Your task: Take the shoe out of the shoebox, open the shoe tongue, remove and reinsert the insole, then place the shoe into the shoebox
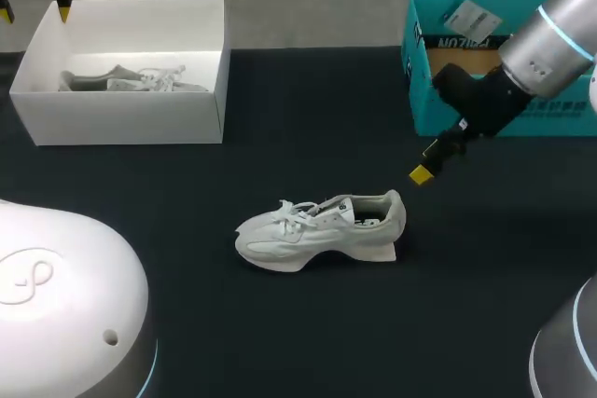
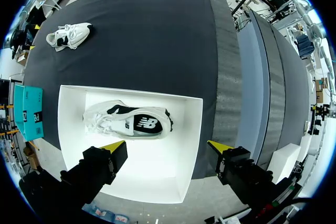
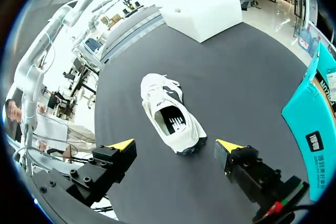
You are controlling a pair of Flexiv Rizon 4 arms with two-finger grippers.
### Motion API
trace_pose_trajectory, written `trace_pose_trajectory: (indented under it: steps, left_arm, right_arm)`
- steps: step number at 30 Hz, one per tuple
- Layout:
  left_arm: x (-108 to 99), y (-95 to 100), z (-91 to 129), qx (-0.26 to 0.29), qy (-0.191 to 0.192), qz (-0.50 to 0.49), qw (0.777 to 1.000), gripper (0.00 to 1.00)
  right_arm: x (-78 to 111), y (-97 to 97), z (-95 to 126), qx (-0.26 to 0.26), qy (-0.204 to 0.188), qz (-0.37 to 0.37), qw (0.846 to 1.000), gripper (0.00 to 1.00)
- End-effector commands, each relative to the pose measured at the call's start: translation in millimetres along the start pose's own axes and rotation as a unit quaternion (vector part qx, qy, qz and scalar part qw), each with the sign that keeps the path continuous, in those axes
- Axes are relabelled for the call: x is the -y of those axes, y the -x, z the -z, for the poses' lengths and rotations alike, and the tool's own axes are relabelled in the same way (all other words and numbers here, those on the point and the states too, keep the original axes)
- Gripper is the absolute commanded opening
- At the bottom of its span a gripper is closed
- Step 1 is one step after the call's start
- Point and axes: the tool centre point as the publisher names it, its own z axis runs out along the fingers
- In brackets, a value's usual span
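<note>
White laced shoe (image 1: 322,230) sits upright on the matte black table (image 1: 308,109).

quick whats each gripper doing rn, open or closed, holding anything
left gripper: open, empty, over the white shoebox
right gripper: open, empty, by the heel of the white sneaker

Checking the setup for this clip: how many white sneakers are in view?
2. The first white sneaker stands upright near the middle of the black table. The second white sneaker sits upright inside the open white shoebox. The teal box has a partly hidden interior.
</note>
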Motion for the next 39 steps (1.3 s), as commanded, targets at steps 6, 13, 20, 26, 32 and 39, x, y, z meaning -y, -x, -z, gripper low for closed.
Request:
trace_pose_trajectory:
  steps: [6,13,20,26,32,39]
  left_arm:
    - [0.8,-0.2,0.4,-0.001,0.001,0.000,1.000,1.00]
    - [0.8,-0.2,0.4,-0.001,0.001,0.000,1.000,1.00]
    - [0.8,-0.2,0.4,-0.001,0.001,0.000,1.000,1.00]
    - [0.8,-0.2,0.4,-0.001,0.001,0.000,1.000,1.00]
    - [0.8,-0.2,0.4,-0.001,0.001,0.000,1.000,1.00]
    - [0.8,-0.2,0.4,-0.001,0.001,0.000,1.000,1.00]
  right_arm:
    - [2.2,18.9,15.3,0.027,-0.006,0.115,0.993,1.00]
    - [2.2,18.9,15.3,0.027,-0.006,0.115,0.993,1.00]
    - [2.2,18.9,15.3,0.027,-0.006,0.115,0.993,1.00]
    - [4.8,24.3,7.4,0.067,0.031,0.157,0.985,1.00]
    - [14.7,27.5,-11.7,0.069,0.049,0.168,0.982,1.00]
    - [22.4,26.5,-27.6,0.058,0.066,0.192,0.977,1.00]
